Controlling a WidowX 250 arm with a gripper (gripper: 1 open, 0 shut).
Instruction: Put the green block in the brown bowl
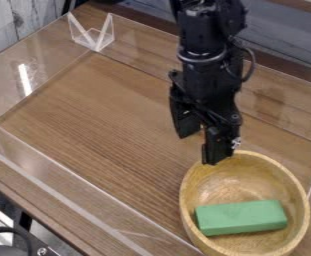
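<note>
The green block (242,217) lies flat inside the brown bowl (198,186), toward its near side. The bowl is light tan wood with a thick rim and sits at the table's front right. My gripper (199,135) hangs from the black arm just behind the bowl's far rim, above the table. Its fingers point down and stand apart, open, with nothing between them. It does not touch the block or the bowl.
A wood-grain tabletop (91,110) is enclosed by clear acrylic walls (38,165) on the left and front. A small clear stand (91,35) sits at the back left corner.
</note>
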